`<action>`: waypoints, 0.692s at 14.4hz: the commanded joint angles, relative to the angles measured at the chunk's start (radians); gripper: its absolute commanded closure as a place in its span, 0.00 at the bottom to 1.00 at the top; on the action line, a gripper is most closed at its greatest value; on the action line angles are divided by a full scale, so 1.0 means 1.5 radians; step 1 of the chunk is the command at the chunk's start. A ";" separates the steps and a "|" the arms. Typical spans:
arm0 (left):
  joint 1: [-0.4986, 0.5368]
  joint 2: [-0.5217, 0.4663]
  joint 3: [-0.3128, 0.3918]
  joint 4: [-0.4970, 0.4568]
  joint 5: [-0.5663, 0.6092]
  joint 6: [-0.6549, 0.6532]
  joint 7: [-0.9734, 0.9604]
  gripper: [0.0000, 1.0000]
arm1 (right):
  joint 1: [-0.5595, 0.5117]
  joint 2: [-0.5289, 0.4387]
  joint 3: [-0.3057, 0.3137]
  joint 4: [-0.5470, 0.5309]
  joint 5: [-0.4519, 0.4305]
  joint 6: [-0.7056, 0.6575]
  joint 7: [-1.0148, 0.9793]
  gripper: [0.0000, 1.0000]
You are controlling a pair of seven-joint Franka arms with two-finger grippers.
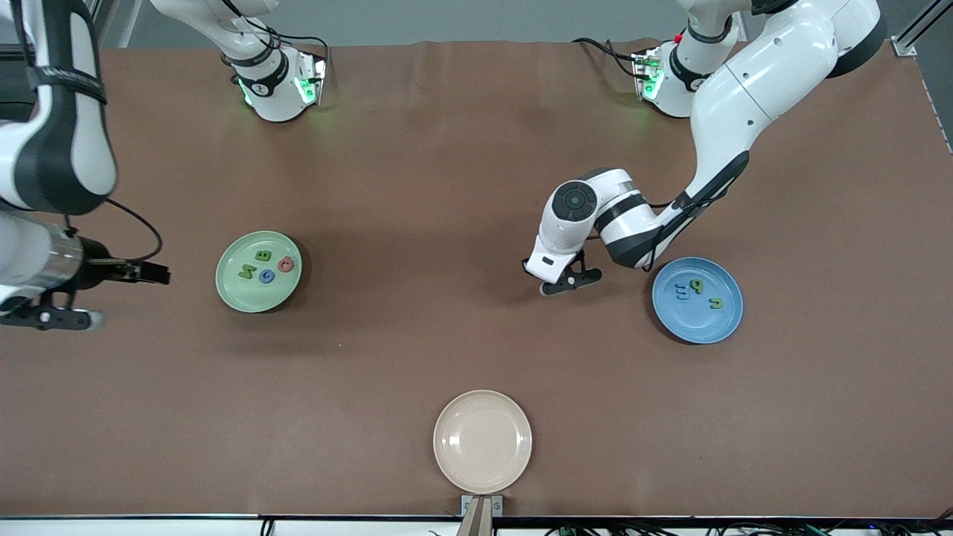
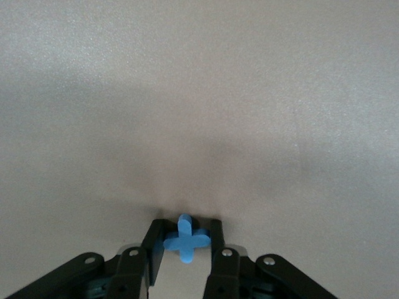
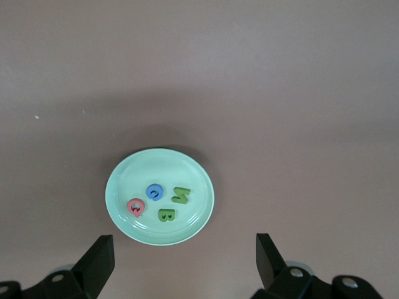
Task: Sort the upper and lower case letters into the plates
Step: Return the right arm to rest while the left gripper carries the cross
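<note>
- Letters: in the front view you see four on the green plate [image 1: 232,286] and three on the blue plate [image 1: 726,320]; the left gripper [image 1: 569,281] is low at mid-table, just beside the blue plate.
- Left wrist view: its fingers [image 2: 216,240] pinch the blue x [image 2: 185,240] on the table.
- Right wrist view: the right gripper [image 3: 184,258], spread wide, is moving high above the table, with the green plate in view.

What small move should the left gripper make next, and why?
Probably lift and carry toward the blue plate: the left gripper is closed around the blue x on the table, and that plate already holds three other letters.
</note>
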State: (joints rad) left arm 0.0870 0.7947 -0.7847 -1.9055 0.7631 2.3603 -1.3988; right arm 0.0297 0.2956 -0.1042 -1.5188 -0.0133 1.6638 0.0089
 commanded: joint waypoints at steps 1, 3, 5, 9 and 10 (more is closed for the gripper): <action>-0.002 0.001 0.004 -0.008 -0.011 -0.002 -0.005 0.85 | -0.016 0.007 0.010 0.027 -0.004 -0.014 -0.012 0.00; 0.008 -0.015 -0.009 -0.008 -0.025 -0.013 -0.003 0.87 | -0.021 0.005 0.010 0.028 -0.001 -0.014 -0.031 0.00; 0.023 -0.041 -0.024 0.000 -0.029 -0.051 0.004 0.87 | -0.029 0.003 0.010 0.028 0.001 -0.015 -0.044 0.00; 0.197 -0.053 -0.152 0.001 -0.029 -0.136 0.099 0.89 | -0.035 0.003 0.010 0.032 0.003 -0.027 -0.062 0.00; 0.242 -0.053 -0.174 0.000 -0.028 -0.155 0.136 0.89 | -0.038 0.003 0.010 0.035 0.003 -0.028 -0.061 0.00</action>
State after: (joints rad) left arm 0.3218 0.7367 -0.9764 -1.8852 0.7418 2.1756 -1.2958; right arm -0.0040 0.2980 -0.1039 -1.4877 -0.0129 1.6382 -0.0684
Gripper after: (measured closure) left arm 0.661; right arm 0.000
